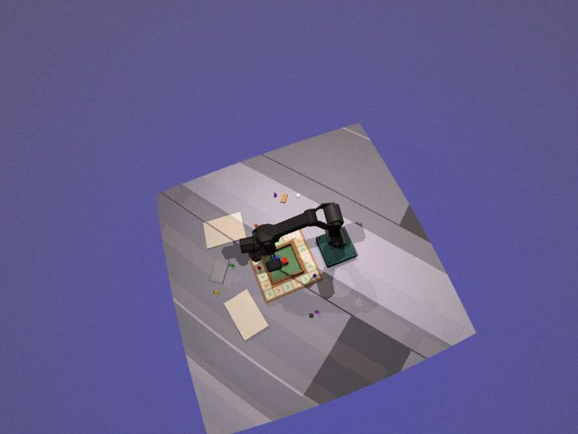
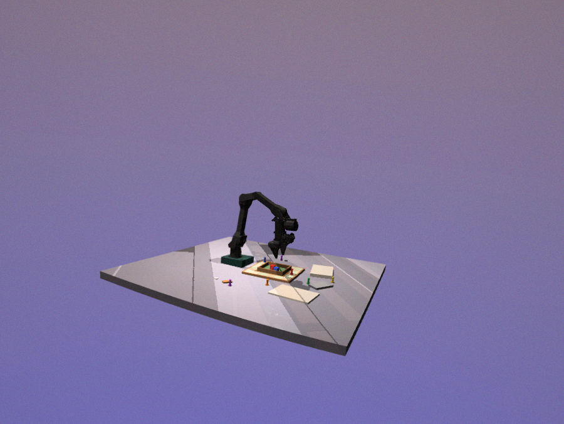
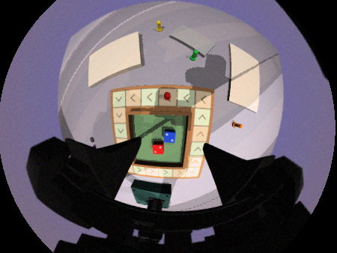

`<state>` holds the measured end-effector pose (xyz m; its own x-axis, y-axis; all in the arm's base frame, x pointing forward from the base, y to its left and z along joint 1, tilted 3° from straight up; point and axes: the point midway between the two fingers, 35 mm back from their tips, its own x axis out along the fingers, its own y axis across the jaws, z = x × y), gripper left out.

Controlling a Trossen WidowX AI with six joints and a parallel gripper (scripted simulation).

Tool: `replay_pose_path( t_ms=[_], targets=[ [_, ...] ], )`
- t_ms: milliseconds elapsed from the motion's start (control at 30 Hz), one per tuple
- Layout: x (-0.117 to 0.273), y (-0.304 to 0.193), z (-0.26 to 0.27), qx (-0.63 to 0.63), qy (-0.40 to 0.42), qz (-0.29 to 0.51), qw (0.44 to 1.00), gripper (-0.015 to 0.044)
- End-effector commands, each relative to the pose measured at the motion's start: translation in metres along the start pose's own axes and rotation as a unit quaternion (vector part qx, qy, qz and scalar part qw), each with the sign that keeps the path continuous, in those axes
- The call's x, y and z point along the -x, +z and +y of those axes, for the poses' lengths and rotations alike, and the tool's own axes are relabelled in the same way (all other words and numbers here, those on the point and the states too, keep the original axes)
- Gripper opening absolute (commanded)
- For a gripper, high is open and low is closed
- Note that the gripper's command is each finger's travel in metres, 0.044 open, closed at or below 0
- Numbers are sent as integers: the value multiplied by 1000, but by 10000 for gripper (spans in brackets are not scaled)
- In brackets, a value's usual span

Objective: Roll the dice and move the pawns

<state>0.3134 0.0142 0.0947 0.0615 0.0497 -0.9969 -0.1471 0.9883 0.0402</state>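
the gripper (image 1: 275,255) (image 2: 279,256) (image 3: 172,144) hangs with fingers apart, likely for release; in the wrist view's tray (image 1: 289,278) (image 2: 274,270) (image 3: 161,111), the blue die (image 1: 277,257) (image 2: 276,268) (image 3: 169,136) sits at one o'clock from the red die (image 1: 284,260) (image 2: 272,266) (image 3: 158,148).

The grey table (image 1: 374,289) (image 2: 205,287) (image 3: 161,75) carries 2 purple pawns (image 1: 275,194) (image 2: 229,283).
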Motion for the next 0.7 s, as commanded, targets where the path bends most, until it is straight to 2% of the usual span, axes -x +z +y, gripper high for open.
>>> replay_pose_path(
  t_ms=[0, 233, 667],
  targets=[
    [0, 5, 1, 21, 1, -1, 1000, 387],
    [-31, 68, 13, 244, 6, 34, 969, 204],
    [-37, 75, 17, 265, 7, 38, 963, 200]
  ],
)
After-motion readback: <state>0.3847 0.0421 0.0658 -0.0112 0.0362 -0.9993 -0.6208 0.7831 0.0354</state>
